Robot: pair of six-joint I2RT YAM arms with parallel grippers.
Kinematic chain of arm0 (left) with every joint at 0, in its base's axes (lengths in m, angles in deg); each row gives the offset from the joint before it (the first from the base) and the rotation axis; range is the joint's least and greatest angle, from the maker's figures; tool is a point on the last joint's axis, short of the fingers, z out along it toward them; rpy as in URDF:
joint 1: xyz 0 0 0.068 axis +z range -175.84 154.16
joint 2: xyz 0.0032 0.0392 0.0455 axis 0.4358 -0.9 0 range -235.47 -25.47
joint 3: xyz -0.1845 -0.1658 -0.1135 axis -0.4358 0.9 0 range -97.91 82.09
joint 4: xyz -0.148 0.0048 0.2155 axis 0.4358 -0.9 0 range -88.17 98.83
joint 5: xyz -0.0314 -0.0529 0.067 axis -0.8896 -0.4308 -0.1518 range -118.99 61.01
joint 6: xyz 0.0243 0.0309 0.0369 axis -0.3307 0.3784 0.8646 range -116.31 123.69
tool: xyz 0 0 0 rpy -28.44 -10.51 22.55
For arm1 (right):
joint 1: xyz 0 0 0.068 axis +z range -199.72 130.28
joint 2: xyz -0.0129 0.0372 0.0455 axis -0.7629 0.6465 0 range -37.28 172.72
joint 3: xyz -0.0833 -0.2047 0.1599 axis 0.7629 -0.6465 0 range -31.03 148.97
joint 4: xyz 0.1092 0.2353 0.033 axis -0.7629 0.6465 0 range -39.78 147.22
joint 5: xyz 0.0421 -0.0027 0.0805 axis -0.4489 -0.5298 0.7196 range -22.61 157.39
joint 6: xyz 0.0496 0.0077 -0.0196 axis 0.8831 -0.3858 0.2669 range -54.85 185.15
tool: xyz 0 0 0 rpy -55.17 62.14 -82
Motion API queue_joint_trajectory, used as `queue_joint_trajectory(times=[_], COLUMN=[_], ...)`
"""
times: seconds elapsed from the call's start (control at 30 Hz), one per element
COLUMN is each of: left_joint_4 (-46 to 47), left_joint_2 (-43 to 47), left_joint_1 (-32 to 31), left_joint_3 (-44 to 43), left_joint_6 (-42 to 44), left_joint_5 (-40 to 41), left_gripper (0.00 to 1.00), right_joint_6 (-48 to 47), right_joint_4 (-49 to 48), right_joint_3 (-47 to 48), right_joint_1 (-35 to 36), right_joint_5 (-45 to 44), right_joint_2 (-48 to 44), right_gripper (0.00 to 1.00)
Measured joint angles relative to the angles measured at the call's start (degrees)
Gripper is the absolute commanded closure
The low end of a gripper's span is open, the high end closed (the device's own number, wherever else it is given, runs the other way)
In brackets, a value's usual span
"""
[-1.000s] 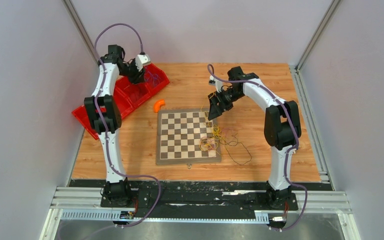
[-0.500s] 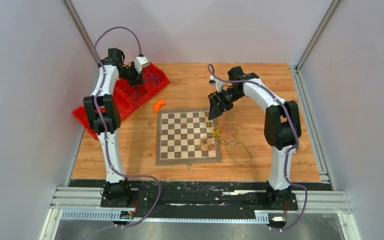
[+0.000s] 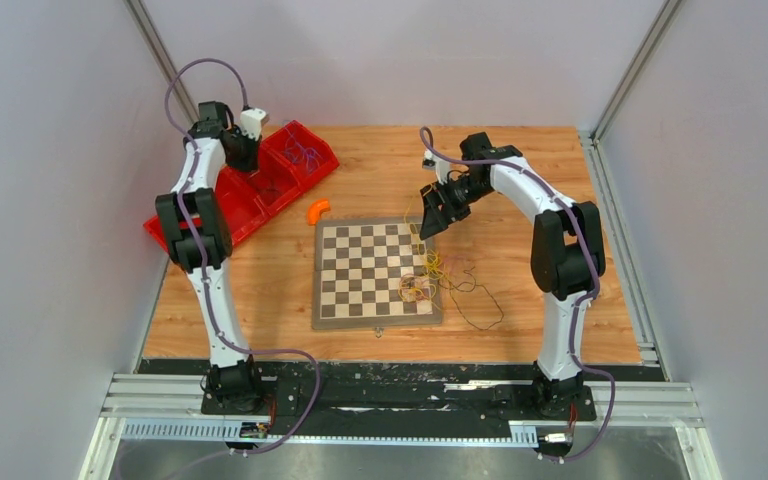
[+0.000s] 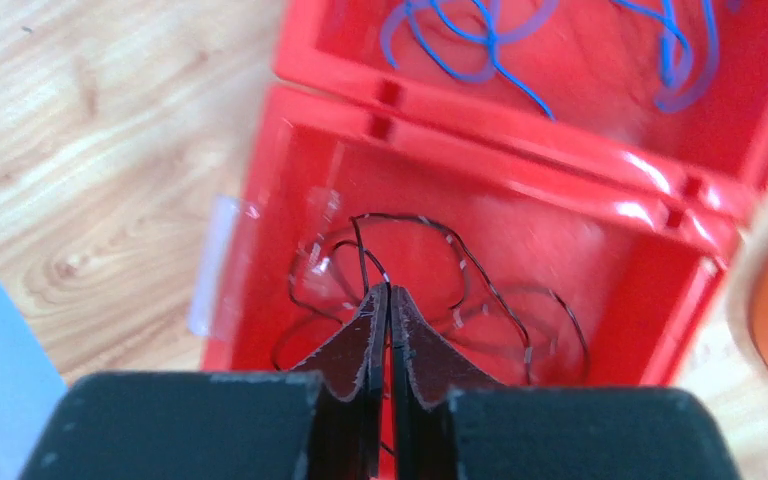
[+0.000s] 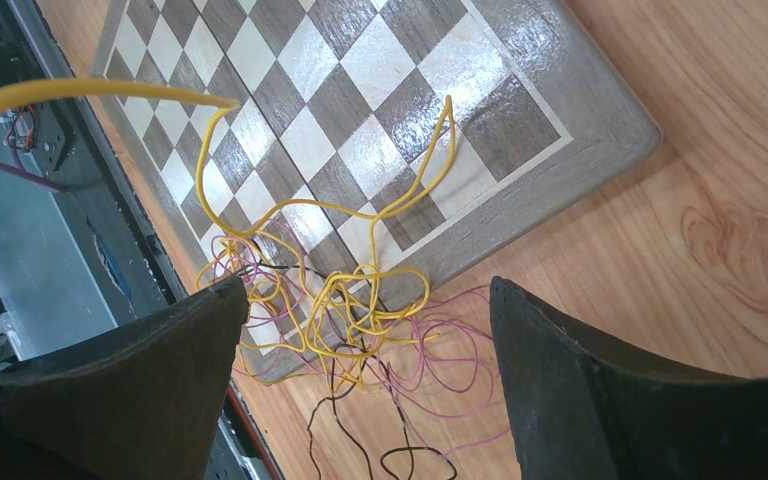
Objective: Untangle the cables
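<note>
The cables (image 3: 426, 280) lie tangled at the chessboard's right edge: yellow (image 5: 420, 190), pink-purple (image 5: 460, 360) and black (image 5: 340, 420) strands looped together. My right gripper (image 3: 430, 215) hangs open above them (image 5: 370, 285), nothing between its fingers; one yellow strand (image 5: 80, 90) arcs close past the camera. My left gripper (image 3: 243, 150) is shut over the red bin (image 3: 260, 190). In the left wrist view its tips (image 4: 390, 292) meet above a black cable (image 4: 480, 280) coiled on a compartment floor. Blue cables (image 4: 490, 60) lie in the neighbouring compartment.
The chessboard (image 3: 370, 270) lies mid-table. A small orange piece (image 3: 317, 211) sits off its far left corner. The red bin's dividing wall (image 4: 520, 130) stands between compartments. Walls and metal posts enclose the table on three sides.
My left gripper has shut and drawn back to the left, off the bin's right compartment. The right arm has shifted only slightly; the tangle lies as before.
</note>
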Motion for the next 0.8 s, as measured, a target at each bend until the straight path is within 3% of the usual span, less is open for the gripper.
queue_joint_trajectory(times=[0.03, 0.17, 0.33, 0.37, 0.4, 0.63, 0.8], left_joint_4=[0.37, 1.40, 2.67, 2.60, 2.58, 3.13, 3.91], left_joint_2=[-1.27, -4.66, -2.60, -1.57, -0.72, 10.47, 18.78], left_joint_1=[-0.13, -0.63, -0.66, -0.66, -0.66, 0.26, 0.42], left_joint_3=[-1.92, -6.05, -2.75, -1.92, -1.53, -0.24, 2.14], left_joint_6=[-0.85, -4.76, -7.96, -8.39, -8.68, -11.45, -11.67], left_joint_5=[1.09, 3.76, 2.47, 1.95, 1.55, -3.67, -13.46], left_gripper=[0.71, 0.41, 0.18, 0.07, 0.04, 0.00, 0.00], right_joint_6=[0.00, -0.07, -0.22, -0.24, -0.28, -1.18, -2.14], right_joint_4=[0.02, 0.11, 0.17, 0.17, 0.20, 0.31, 0.33], right_joint_3=[0.00, 0.00, 0.00, 0.00, 0.00, 0.22, 0.20], right_joint_1=[0.00, 0.00, 0.00, 0.00, 0.00, -0.24, -1.86], right_joint_5=[-0.02, -0.13, -0.42, -0.46, -0.50, -0.87, -0.94], right_joint_2=[0.00, 0.00, 0.00, 0.00, -0.02, -0.76, -3.50], right_gripper=[0.11, 0.11, 0.11, 0.11, 0.11, 0.09, 0.09])
